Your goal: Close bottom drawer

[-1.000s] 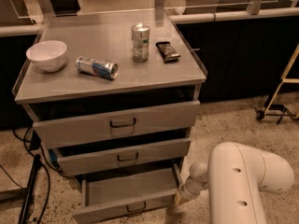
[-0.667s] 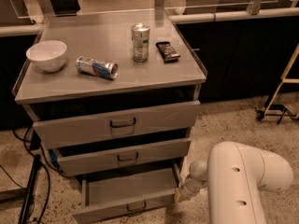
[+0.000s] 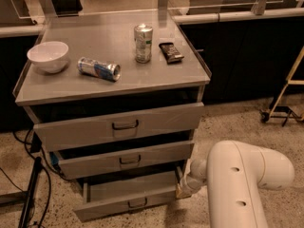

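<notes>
The grey cabinet (image 3: 28,96) has three drawers, all partly open. The bottom drawer (image 3: 109,208) is the slimmest, with a small dark loop handle (image 3: 137,203), and it sticks out furthest. My gripper (image 3: 183,190) is low at the right end of the bottom drawer's front panel, up against its corner. The white arm (image 3: 242,184) rises behind it at the lower right. The middle drawer (image 3: 95,161) and the top drawer (image 3: 85,129) sit above, each pulled out a little.
On the cabinet top are a white bowl (image 3: 48,56), a can lying on its side (image 3: 99,69), an upright can (image 3: 143,42) and a dark packet (image 3: 171,52). Cables and a dark stand (image 3: 31,194) lie on the floor at left. A trolley leg (image 3: 280,110) is at right.
The bottom drawer's front has slid a little way back toward the cabinet, and my gripper has moved in with it. The other drawers have not moved.
</notes>
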